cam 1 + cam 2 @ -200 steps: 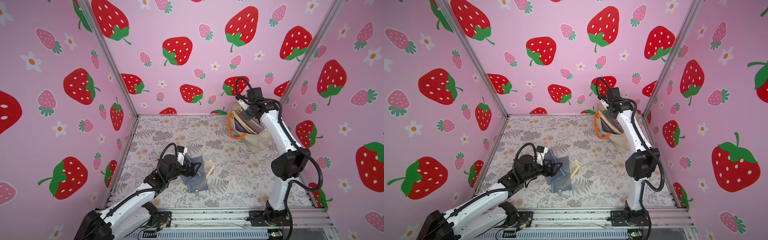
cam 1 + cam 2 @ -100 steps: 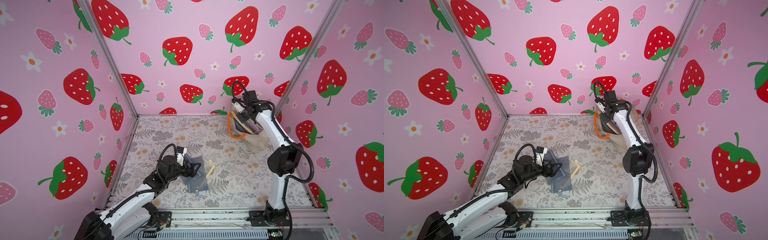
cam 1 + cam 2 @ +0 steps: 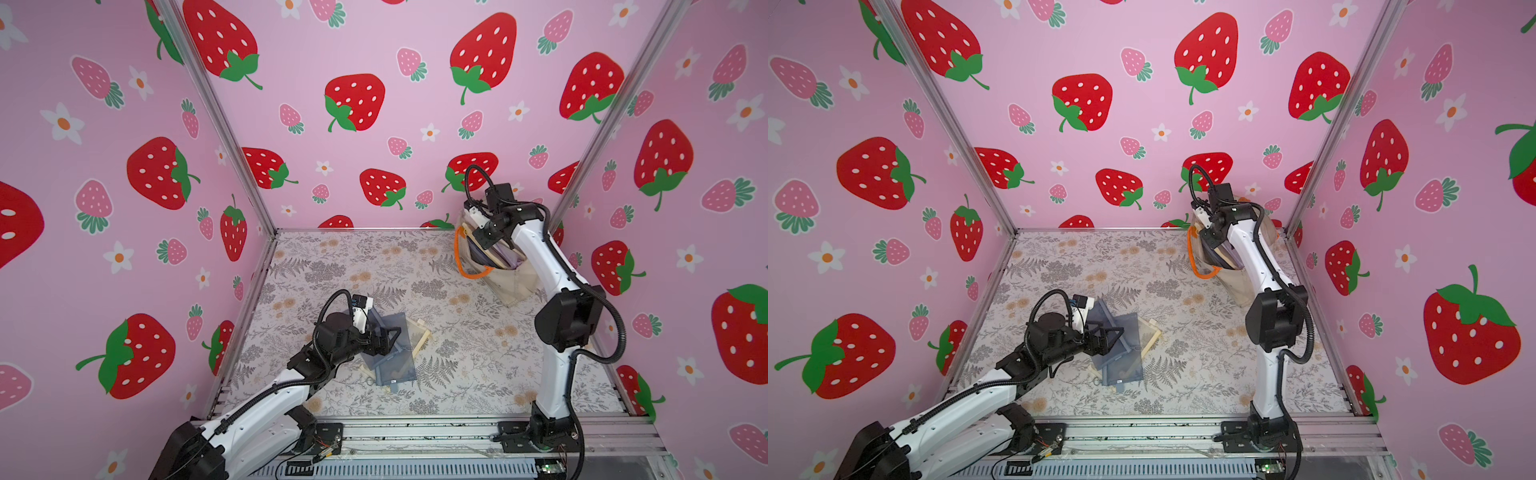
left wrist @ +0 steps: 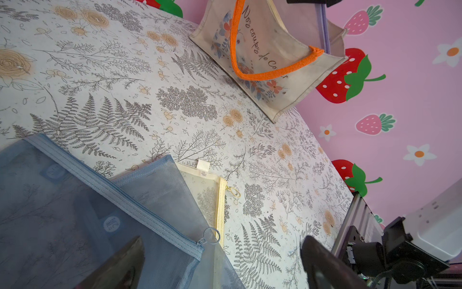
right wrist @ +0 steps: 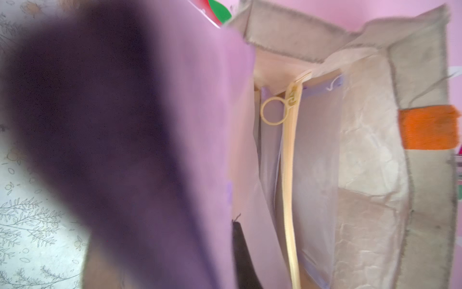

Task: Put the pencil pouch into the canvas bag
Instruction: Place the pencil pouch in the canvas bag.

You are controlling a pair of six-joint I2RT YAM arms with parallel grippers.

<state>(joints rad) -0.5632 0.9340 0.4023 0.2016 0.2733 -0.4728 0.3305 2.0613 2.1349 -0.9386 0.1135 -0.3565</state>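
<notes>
Closed tight, the right pincer (image 3: pixel 481 240) pinches a lilac mesh pencil pouch (image 5: pixel 200 100) at the open mouth of the canvas bag (image 3: pixel 515 286). The bag stands in the far right corner of the table (image 3: pixel 353 266). The pouch hangs edge-down and partly inside the bag, probably so that its thin side can slide between the soft walls. One orange handle (image 4: pixel 262 75) droops down the bag's front, clear of the opening.

Near the front of the table, well apart from the bag, the left pincer (image 3: pixel 392 341) has its jaws spread wide and holds nothing. It hovers over a loose pile of flat pouches: a blue pouch (image 4: pixel 62 200) on top, a second blue pouch (image 4: pixel 160 180) beneath it, and a pale yellow pouch (image 4: pixel 207 190) at the bottom. It looks placed to take the top one next.

Both top views show the two arms and the pile. The right wrist view looks closest into the bag, where a cream-zipped pouch (image 5: pixel 290 175) with a ring pull is already inside. Only the left wrist view shows the flowers and script printed on the bag's front.
</notes>
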